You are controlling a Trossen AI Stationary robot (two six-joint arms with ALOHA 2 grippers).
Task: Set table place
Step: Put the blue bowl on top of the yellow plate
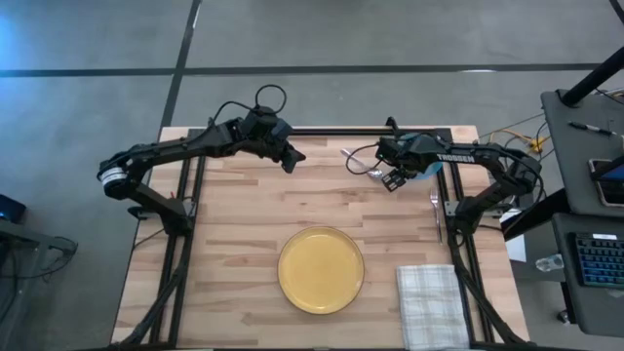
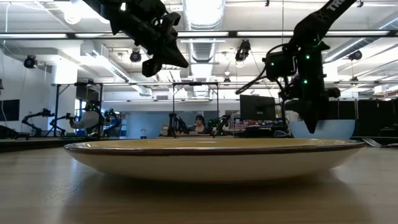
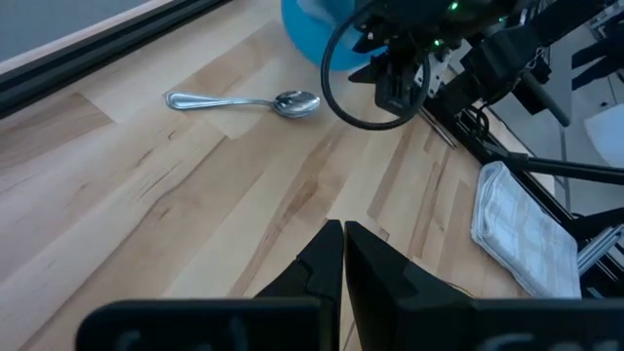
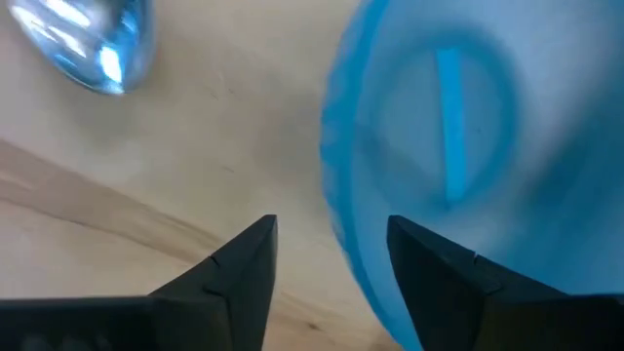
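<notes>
Blue and translucent, the bowl [image 4: 458, 146] sits at the far right of the wooden surface [image 1: 244, 224], with the right gripper [image 4: 327, 258] poised just over its near rim, jaws about half open and empty, one finger lined up outside the wall and the other toward the inside. To take it cleanly, I'd say it should drop straight down so the rim slides between the fingers, clear of the spoon [image 3: 244, 101] lying close by, then close gently before carrying it toward the yellow plate [image 1: 321, 270] near the front edge. The left gripper [image 3: 341, 258] hangs toward the back, just left of centre, with its jaws pressed shut on nothing.
</notes>
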